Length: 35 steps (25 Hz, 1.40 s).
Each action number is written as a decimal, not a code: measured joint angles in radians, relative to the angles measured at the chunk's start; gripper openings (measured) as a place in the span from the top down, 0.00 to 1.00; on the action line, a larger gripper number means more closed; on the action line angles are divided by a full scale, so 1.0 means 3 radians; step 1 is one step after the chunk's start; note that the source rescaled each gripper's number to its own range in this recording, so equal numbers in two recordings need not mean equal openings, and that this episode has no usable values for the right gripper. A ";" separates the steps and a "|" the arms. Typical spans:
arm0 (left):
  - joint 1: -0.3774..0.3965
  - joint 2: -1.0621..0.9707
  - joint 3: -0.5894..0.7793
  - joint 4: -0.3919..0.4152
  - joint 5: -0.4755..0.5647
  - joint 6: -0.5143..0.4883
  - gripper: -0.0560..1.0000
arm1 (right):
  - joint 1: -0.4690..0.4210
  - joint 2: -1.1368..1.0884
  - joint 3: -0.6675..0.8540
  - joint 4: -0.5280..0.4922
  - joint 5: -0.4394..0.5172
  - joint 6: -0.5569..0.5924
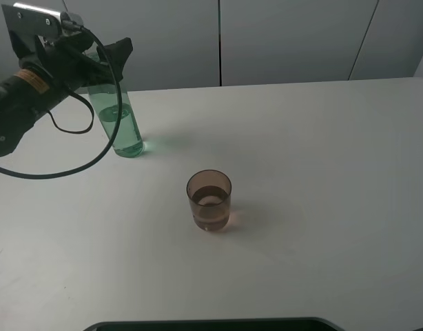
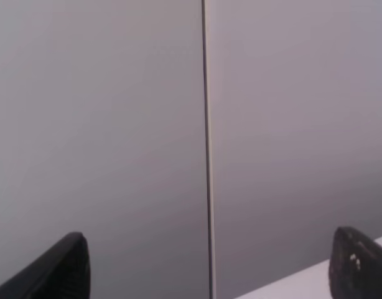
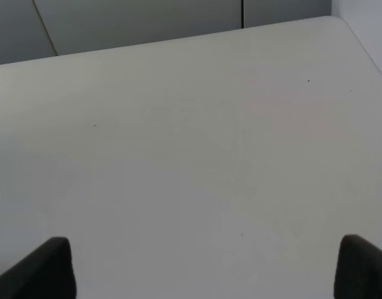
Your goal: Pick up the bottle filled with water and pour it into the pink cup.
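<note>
The green-tinted bottle [image 1: 120,123] stands upright on the white table [image 1: 322,172] at the back left, with water in its lower part. Its neck is hidden behind my left gripper [image 1: 107,56], which is at the bottle's top. In the left wrist view the left gripper [image 2: 209,265] is open with nothing between its fingertips [image 2: 63,268]; it faces the wall and the bottle does not show there. The pink cup [image 1: 209,201] stands upright near the table's middle, apart from the bottle. My right gripper [image 3: 203,268] is open and empty over bare table, outside the high view.
A black cable [image 1: 74,165] loops down from the left arm over the table's left side. A grey panelled wall [image 1: 287,34] runs behind the table's back edge. A dark object's edge [image 1: 211,324] lies along the front.
</note>
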 joint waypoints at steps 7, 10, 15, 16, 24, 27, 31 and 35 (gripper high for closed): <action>0.0000 -0.0765 -0.0147 -0.0404 0.1355 -0.0183 0.07 | 0.0000 0.0000 0.0000 0.0000 0.0000 0.0000; 0.0014 -0.1059 -0.0433 -0.0535 0.2431 -0.0183 0.07 | 0.0000 0.0000 0.0000 0.0000 0.0000 0.0000; 0.0175 -0.1299 -0.1044 -0.0639 0.4076 -0.0189 0.07 | 0.0000 0.0000 0.0000 0.0000 0.0000 0.0000; 0.0230 -0.1316 -0.1152 -0.0646 0.4424 -0.0189 0.07 | 0.0000 0.0000 0.0000 0.0000 0.0000 0.0000; 0.0554 -0.1354 -0.1774 -0.0632 0.6864 -0.0181 0.07 | 0.0000 0.0000 0.0000 0.0000 0.0000 0.0000; 0.0562 -0.1354 -0.1783 -0.0623 0.7589 -0.0129 0.07 | 0.0000 0.0000 0.0000 0.0000 0.0000 0.0000; 0.0562 -0.1391 -0.1694 -0.0693 0.7782 -0.0094 0.07 | 0.0000 0.0000 0.0000 0.0000 0.0000 0.0000; 0.0562 -0.1616 -0.1343 -0.0906 0.7803 -0.0052 0.07 | 0.0000 0.0000 0.0000 0.0000 0.0000 0.0000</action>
